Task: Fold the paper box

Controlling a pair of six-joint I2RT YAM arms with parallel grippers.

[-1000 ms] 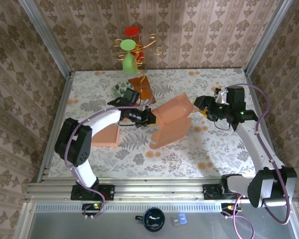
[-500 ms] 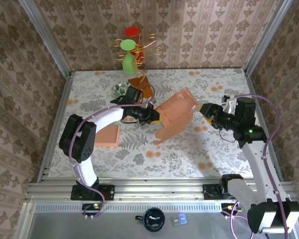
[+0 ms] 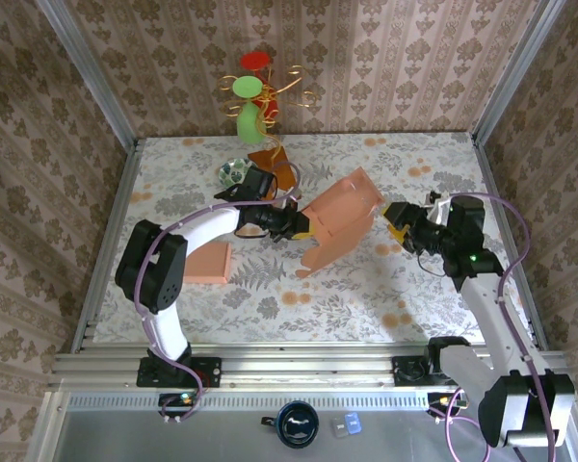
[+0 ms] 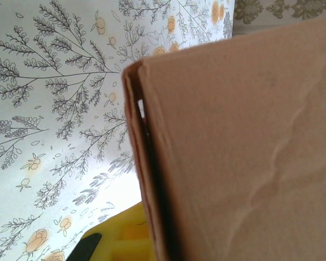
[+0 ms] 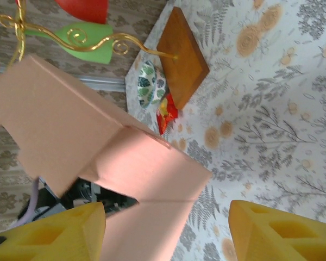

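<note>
The paper box [image 3: 342,219] is a salmon cardboard blank, partly folded and tilted up off the floral table [image 3: 405,289]. My left gripper [image 3: 297,225] is shut on the box's left edge. In the left wrist view the cardboard [image 4: 233,152] covers the right side, with a yellow finger [image 4: 117,242] beside its folded edge. My right gripper [image 3: 397,218] hovers open just right of the box, apart from it. In the right wrist view its yellow fingers [image 5: 49,234] stand wide, with the box panels [image 5: 125,157] ahead of them.
A second flat salmon sheet [image 3: 210,260] lies under the left arm. At the back stand a gold wire tree [image 3: 250,120] with green and red discs, a wooden board [image 3: 275,164], a patterned bowl [image 3: 233,173] and a red packet [image 5: 167,111]. Metal rails and papered walls frame the table.
The left gripper has swung the box upward and turned it. The right gripper has stayed open and shifted only slightly.
</note>
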